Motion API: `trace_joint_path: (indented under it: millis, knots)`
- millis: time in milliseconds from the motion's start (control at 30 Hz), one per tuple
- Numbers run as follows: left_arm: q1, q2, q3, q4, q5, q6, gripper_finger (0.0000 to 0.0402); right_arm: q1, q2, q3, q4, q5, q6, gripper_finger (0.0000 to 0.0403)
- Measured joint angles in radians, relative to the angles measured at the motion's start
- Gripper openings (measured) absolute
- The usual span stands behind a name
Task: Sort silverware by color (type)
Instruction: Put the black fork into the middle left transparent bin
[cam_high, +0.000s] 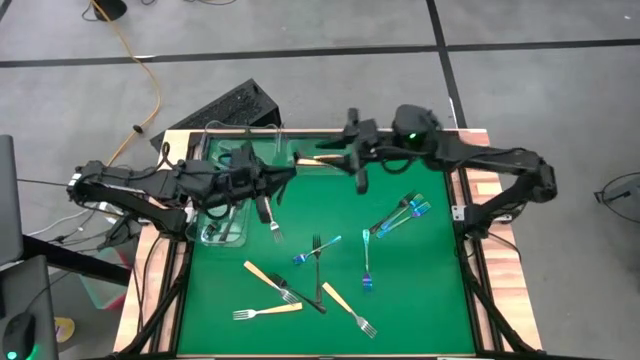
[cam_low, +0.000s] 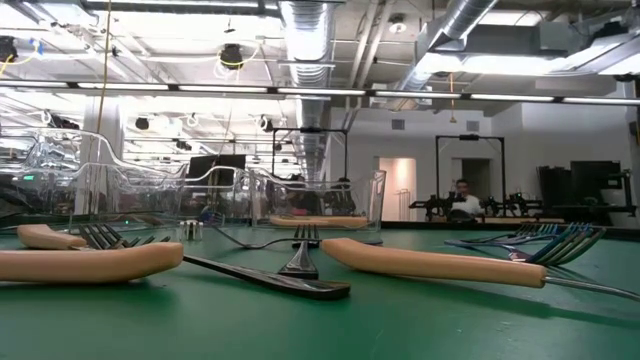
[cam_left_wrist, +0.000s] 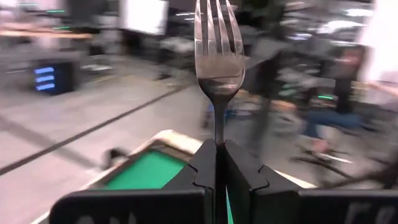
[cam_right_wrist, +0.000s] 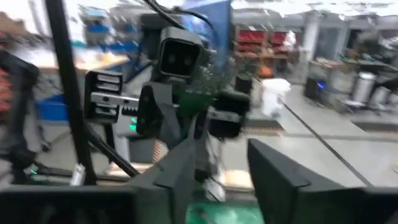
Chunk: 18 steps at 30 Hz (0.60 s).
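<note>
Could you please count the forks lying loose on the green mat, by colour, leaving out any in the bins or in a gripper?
Tan-handled forks: 3
Blue forks: 4 (two overlap near the right edge, so this is my best reading)
Dark forks: 3
Total: 10

1. A table with a green mat and a wooden rim is filling the lower middle of the high view.
2. Clear plastic bins are standing on the mat at the upper left.
3. Blue forks are lying at the right and in the centre.
4. Tan-handled forks and a dark fork are lying crossed at the lower centre.
</note>
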Motion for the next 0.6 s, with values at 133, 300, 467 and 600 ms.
trace_joint_path:
  millis: [133, 300, 467, 600]
  knots:
    - [0.000, 0.000, 0.000, 0.054, 0.189, 0.045, 0.0001, 0.029, 0.056, 0.000, 0.080, -0.051, 0.030, 0.0237]
    - [0.014, -0.024, 0.000, 0.123, 0.429, 0.058, 0.0001, 0.052, 0.069, 0.000, 0.138, -0.095, 0.027, 0.0284]
    - [0.075, -0.021, 0.000, 0.136, 0.659, -0.040, 0.0001, 0.066, 0.069, 0.005, 0.215, -0.173, 0.027, 0.0287]
    - [0.135, -0.011, 0.000, 0.150, 0.797, -0.150, 0.0001, 0.070, 0.069, 0.029, 0.201, -0.178, 0.027, 0.0287]
